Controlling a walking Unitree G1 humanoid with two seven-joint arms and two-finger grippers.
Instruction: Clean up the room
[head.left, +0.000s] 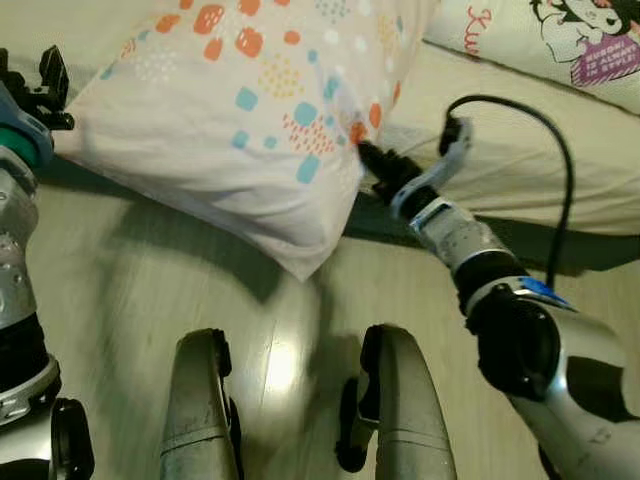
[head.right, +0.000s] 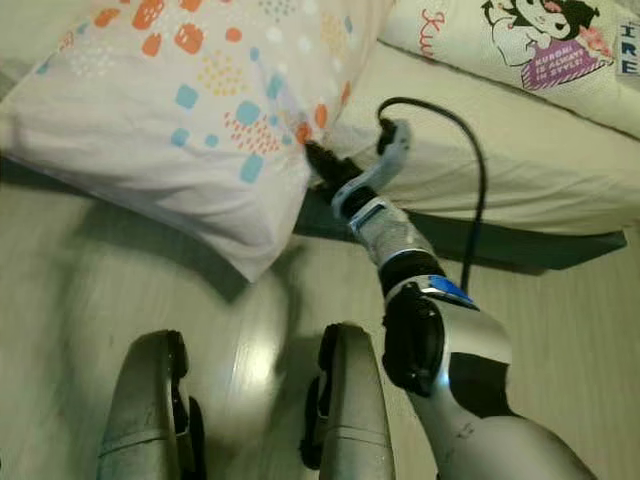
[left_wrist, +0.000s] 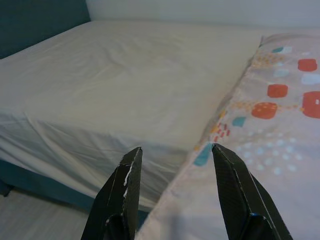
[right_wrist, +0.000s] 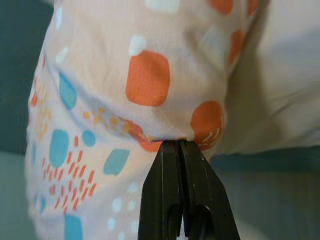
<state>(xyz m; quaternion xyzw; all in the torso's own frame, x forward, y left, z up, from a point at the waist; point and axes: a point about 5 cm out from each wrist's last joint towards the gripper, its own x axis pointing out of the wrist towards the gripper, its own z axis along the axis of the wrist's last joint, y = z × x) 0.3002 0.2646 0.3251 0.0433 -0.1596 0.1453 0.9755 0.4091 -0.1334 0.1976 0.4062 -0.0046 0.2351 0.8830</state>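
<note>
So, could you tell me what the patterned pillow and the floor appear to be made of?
Patterned pillow: soft matte woven cloth, probably cotton; it puckers where the right gripper pinches it. Floor: pale wood-look boards, laminate or wood, with a soft sheen.

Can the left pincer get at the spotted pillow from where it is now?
Probably yes. The left pincer is open beside the spotted pillow, its edge between the fingers. The right pincer grips another edge.
</note>
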